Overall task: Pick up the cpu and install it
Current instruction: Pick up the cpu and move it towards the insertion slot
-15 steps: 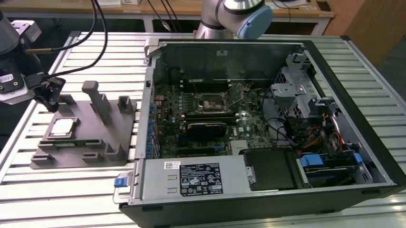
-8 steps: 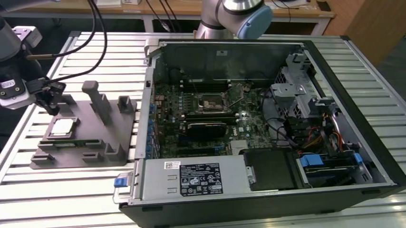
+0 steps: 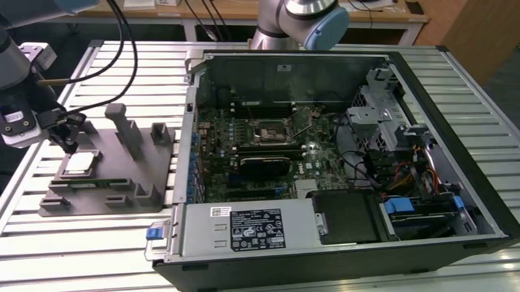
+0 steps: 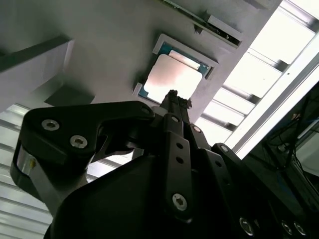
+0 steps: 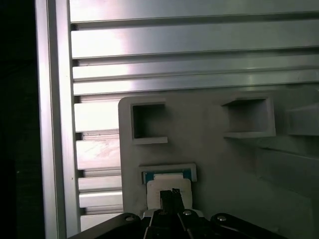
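Observation:
The cpu [image 3: 79,162] lies flat in a square pocket of the grey fixture tray [image 3: 109,198] on the exterior view's left, its silver top plate facing up. My gripper [image 3: 69,145] hangs just above it with its fingers pressed together and nothing between them. In both wrist views the narrow black fingertips [image 4: 172,95] [image 5: 172,192] point at the cpu [image 4: 174,77] [image 5: 167,183], which sits in the tray [image 4: 99,35] [image 5: 214,164] with a blue-green rim around it. The motherboard socket [image 3: 270,131] sits inside the opened computer case.
The opened computer case [image 3: 341,243] fills the middle and the exterior view's right of the slatted aluminium table [image 3: 106,255]. Upright grey posts [image 3: 122,125] stand on the tray close to the gripper. A second robot arm's base [image 3: 296,21] stands behind the case.

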`<state>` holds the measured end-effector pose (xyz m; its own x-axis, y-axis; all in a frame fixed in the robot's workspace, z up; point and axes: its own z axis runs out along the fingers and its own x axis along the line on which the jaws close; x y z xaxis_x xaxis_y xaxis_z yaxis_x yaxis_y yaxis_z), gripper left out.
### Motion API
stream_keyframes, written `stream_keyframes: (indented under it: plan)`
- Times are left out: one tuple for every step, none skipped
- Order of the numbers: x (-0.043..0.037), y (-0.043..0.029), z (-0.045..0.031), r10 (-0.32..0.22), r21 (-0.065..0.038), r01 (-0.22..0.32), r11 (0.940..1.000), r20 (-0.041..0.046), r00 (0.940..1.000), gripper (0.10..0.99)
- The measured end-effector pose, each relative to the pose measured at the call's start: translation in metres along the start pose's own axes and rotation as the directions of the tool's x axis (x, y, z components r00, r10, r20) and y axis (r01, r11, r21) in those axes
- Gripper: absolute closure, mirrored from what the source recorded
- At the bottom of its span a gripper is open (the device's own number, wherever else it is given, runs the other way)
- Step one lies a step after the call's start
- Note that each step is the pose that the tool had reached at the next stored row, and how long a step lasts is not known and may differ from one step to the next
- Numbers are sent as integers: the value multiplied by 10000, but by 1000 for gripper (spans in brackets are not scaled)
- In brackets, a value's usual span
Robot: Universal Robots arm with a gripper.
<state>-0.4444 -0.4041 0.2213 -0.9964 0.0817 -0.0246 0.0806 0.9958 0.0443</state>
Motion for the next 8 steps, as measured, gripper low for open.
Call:
stream_keyframes:
  plan:
    - [3,-3,18,1,-1,-1,10000,2,10000,980]
    - [6,-6,33,1,0,-1,10000,0,10000,980]
    - [9,-9,49,1,1,-1,10000,-2,10000,980]
    - [13,-13,64,1,2,-1,10000,-2,10000,980]
    - [16,-17,78,1,2,-1,10000,-2,10000,980]
    - [17,-23,92,-1,1,1,10000,0,10000,980]
    - [19,-29,107,-1,0,1,10000,0,10000,980]
    - [20,-34,123,0,0,0,10000,1,10000,980]
